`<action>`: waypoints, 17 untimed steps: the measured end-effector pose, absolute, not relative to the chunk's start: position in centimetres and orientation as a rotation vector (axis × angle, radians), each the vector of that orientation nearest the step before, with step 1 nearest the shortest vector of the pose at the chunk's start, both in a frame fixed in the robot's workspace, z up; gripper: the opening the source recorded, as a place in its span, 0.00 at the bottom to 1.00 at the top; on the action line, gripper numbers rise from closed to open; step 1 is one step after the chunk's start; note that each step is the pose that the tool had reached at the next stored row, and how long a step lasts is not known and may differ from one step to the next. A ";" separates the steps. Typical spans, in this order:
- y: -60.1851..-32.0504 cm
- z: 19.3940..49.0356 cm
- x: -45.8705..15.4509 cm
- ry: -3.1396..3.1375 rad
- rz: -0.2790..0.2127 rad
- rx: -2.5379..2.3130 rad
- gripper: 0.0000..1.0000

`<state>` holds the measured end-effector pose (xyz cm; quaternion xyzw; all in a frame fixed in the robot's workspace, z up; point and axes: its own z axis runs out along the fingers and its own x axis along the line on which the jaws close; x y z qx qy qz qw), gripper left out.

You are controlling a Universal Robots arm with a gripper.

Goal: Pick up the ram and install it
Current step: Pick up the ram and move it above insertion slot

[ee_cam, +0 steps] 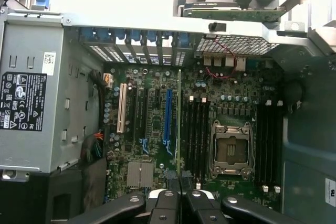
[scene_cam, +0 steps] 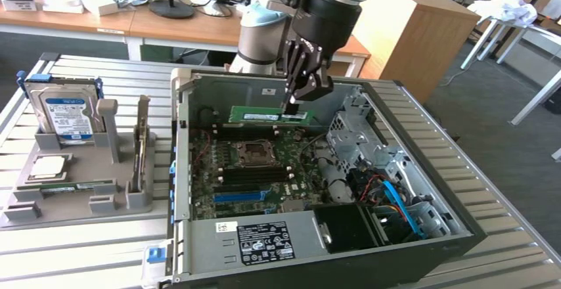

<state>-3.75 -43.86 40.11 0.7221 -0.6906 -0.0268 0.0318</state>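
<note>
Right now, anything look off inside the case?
Nothing looks damaged. Only oddity: the gripper holds the ram near one end, so most of the stick hangs out unsupported above the motherboard. In the wrist view it runs parallel to the slots.

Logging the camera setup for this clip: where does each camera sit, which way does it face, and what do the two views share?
Exterior view: off the arm, raised, looking down at a slant on the open computer case on the slatted table; shows the arm and pincer.
Wrist view: on the wrist, looking along the pincer down onto the motherboard; shows the black pincer links.
Shared: the ram clamped in the pincer, and the processor socket.
</note>
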 end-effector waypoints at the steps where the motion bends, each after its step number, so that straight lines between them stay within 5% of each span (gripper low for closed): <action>1: -43.9 40.1 -3.7 -2.125 -0.082 2.226 0.12; 17: -43.9 40.1 -3.2 -2.118 -0.079 2.236 0.12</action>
